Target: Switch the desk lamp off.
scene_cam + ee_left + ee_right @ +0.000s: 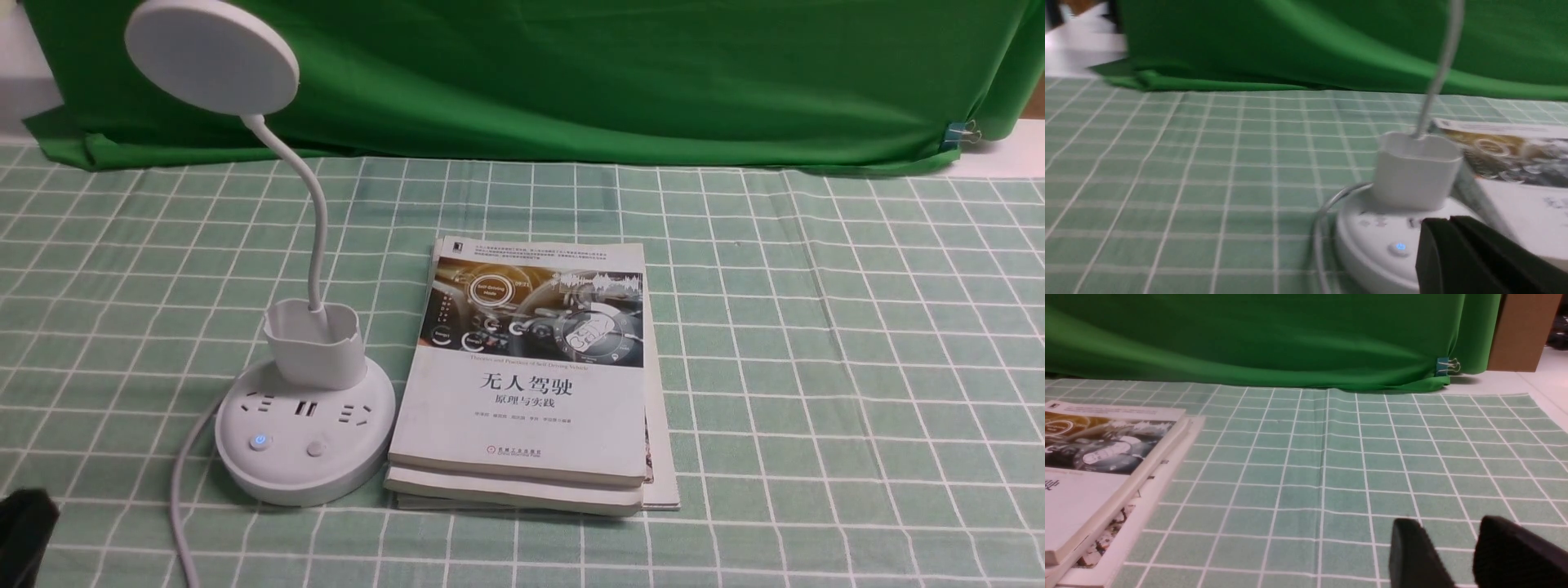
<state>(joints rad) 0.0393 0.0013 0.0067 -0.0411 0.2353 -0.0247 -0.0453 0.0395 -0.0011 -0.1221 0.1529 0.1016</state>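
Note:
The white desk lamp [304, 425] stands left of centre on the checked cloth, with its disc head [211, 55] raised at the upper left, a bendy neck, a cup holder and a round base. A button with a blue light [260, 441] and a plain button [315, 447] sit on the front of the base. My left gripper [1449, 220] is shut and empty, its black tips in the air to the front left of the base [1380, 241], to the left of the lit button [1399, 247]. It shows as a dark corner [24, 531] in the front view. My right gripper [1447, 526] is open and empty over bare cloth.
A stack of books [531, 384] lies directly right of the lamp base, also in the right wrist view [1098, 465]. The lamp's white cable [181, 490] runs from the base toward the front edge. A green backdrop [571, 73] hangs behind the table.

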